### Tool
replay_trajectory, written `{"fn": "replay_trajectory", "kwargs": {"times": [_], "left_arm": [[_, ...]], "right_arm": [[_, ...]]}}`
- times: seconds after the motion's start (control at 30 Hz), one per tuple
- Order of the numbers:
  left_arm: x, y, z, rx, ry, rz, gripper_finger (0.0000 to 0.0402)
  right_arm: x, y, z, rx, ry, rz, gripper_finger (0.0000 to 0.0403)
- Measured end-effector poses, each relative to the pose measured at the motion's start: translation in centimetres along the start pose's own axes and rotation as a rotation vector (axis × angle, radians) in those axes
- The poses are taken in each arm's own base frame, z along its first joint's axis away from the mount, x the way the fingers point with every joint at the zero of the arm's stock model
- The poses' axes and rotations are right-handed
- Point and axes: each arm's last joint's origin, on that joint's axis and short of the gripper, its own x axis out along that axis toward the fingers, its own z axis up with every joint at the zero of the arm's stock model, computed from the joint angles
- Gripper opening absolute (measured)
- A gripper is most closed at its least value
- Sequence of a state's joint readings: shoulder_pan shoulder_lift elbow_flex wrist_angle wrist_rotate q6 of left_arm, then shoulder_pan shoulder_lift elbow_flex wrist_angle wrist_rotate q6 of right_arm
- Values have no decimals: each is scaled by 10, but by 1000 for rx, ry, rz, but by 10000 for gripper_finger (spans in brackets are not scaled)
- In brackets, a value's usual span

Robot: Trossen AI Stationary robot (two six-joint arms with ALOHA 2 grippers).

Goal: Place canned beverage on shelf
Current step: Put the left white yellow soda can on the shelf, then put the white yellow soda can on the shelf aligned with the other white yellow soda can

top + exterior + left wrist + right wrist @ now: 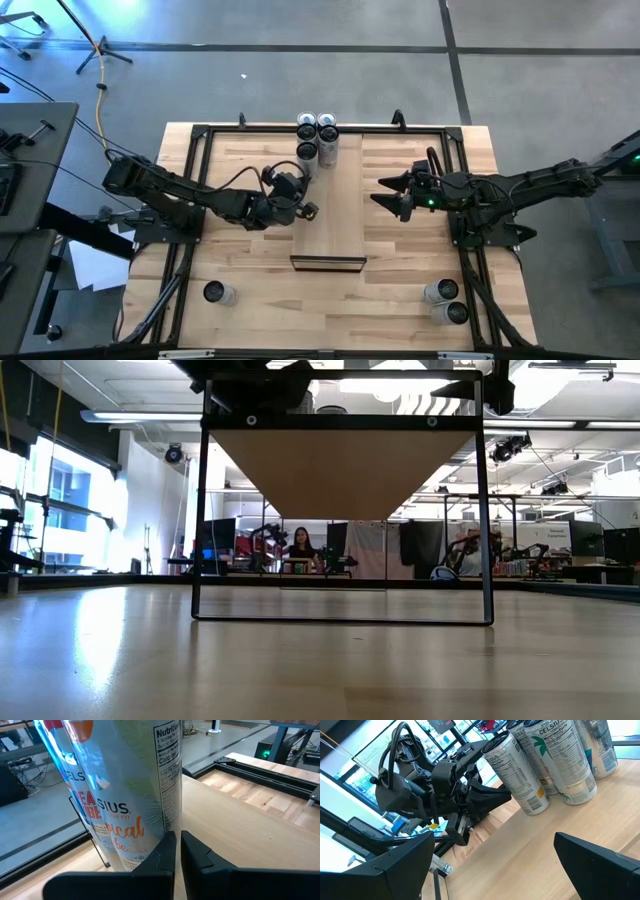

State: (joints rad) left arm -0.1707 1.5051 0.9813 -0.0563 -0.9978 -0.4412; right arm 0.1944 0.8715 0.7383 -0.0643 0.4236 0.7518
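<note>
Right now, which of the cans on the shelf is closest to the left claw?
The can at the near-left corner of the five-can cluster at the shelf's far end. The shut left claw sits just short of it; the other four stand farther back or to the right.

Shelf (335, 215) on tabletop (400, 290); five cans (316, 138) at shelf's far end.

Butcher-block tabletop (240, 170); seated person (299, 546)

The left gripper (311, 211) is pointing toward the middle, fingers pressed together — holding nothing. The right gripper (383, 192) is facing it, well apart, fingers spread wide.
</note>
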Motion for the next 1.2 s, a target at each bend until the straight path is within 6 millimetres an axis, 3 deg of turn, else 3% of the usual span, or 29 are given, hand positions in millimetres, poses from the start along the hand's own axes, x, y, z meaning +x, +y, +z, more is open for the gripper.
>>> {"fn": "replay_trajectory", "kwargs": {"times": [0.23,0.47,0.6,0.8,1.0,1.2], "left_arm": [[-2,-1,0,0,17,-44,0],[-43,6,25,-66,20,-301,0],[-75,24,52,-97,-31,-514,0],[-118,73,91,-189,-168,-747,0],[-138,108,107,-202,-286,-794,0],[-144,122,112,-257,-309,-808,0]], "right_arm": [[0,0,0,0,0,1,397],[0,0,0,-2,9,3,397],[0,0,-1,-3,10,2,397],[0,0,-1,-46,10,2,397],[0,1,1,-131,-10,18,397],[0,5,5,-174,-48,46,397]]}}
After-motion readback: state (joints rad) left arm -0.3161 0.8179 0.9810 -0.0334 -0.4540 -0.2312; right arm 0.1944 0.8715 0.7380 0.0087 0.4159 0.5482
